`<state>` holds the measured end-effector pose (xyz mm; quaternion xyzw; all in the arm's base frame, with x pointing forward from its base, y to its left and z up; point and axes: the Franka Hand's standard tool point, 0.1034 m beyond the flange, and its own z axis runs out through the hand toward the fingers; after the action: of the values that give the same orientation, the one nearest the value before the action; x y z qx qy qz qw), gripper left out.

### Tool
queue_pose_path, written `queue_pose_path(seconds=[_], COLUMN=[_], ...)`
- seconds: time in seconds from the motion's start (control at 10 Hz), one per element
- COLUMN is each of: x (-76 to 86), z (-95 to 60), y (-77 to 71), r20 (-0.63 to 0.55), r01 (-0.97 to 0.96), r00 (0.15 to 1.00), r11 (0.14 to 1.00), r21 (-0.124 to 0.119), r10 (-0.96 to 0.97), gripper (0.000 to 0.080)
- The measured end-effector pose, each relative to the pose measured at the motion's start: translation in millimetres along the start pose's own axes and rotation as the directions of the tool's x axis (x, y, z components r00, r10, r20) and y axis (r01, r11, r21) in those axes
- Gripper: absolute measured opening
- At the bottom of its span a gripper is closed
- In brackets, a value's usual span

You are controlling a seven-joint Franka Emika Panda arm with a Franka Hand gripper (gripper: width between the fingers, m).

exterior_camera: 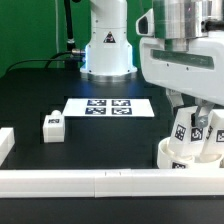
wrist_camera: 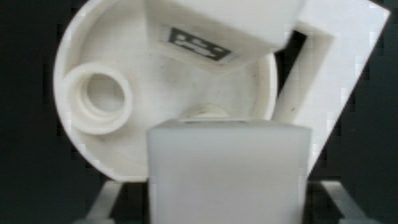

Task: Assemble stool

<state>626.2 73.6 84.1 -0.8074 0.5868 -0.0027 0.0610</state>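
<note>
I see the jaws (only partly closed) gripping a stool leg (wrist_camera: 231,165) just beside the round seat (wrist_camera: 111,120), near the tabletop (exterior_camera: 30,100) edge.

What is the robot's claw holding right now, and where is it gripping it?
A blocky white stool leg: the gripper clamps its two opposite sides near the outer end, while its far end points at the round seat.

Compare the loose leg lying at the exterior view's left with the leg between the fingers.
The loose leg lies alone on the table, apart from the seat; the held leg stands against the seat. The loose leg is untouched; the held leg is clamped between the fingers. Both are small white blocky parts.
</note>
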Motion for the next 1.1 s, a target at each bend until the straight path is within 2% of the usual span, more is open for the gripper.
queue_pose_path(seconds=[0.1,0.4,0.5,0.7,0.9,1.0,1.1], x=[-0.1,-5.0,-6.8,-10.8,-12.1,-12.3,-12.6], z=[0.6,2.9,4.1,5.1,5.3,4.3,-9.0], y=[-1.7,-6.5,-10.8,-14.7,-14.9,-15.5,-20.5], r20=[0.007,0.034,0.055,0.084,0.087,0.088,0.099], r01=[-0.118,-0.405,-0.509,-0.628,-0.629,-0.626,-0.587], r00=[0.993,0.914,0.861,0.778,0.777,0.78,0.809], r11=[0.993,0.913,0.857,0.774,0.774,0.776,0.804], r21=[0.025,0.056,0.084,0.074,0.074,0.075,0.095], r10=[0.117,0.404,0.506,0.623,0.624,0.62,0.579], gripper=[0.0338,0.0338,0.0338,0.0338,0.0338,0.0529,0.0611])
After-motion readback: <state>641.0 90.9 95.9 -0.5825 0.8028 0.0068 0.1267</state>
